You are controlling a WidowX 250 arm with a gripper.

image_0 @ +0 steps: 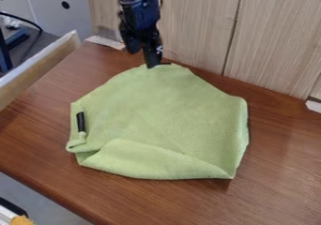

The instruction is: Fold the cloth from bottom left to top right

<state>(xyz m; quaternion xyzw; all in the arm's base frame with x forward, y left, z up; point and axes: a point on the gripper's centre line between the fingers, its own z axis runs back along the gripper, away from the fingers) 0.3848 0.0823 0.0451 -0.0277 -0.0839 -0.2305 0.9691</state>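
As I look down at the work surface through the camera, the brown wood-grain table [281,172] takes up most of my view, with pale wooden panels [188,22] standing behind it from about 12 o'clock round to 2. In the middle of the table I have the green cloth [169,102], spread fairly flat, its lower edge turned up into a flap [150,161] that runs from the cloth's 5 o'clock corner round toward 7. Its side near 8 o'clock is bunched into a small, rumpled fold. Out at my 10 o'clock, a raised wooden edge [41,74] slants along the table's side. My black gripper [145,60] hangs down from 12 o'clock, its tip right at the cloth's far edge; whether its jaws are spread or pressed together I cannot tell, nor whether they pinch any fabric. Toward my 3 o'clock, a small white piece [314,105] sits by the foot of the panels. Smaller again, a narrow black tab [80,122] lies upright in my view on the cloth's 9 o'clock side, and a thin dark sliver [165,63] shows at its 12 o'clock edge, just beside the gripper.
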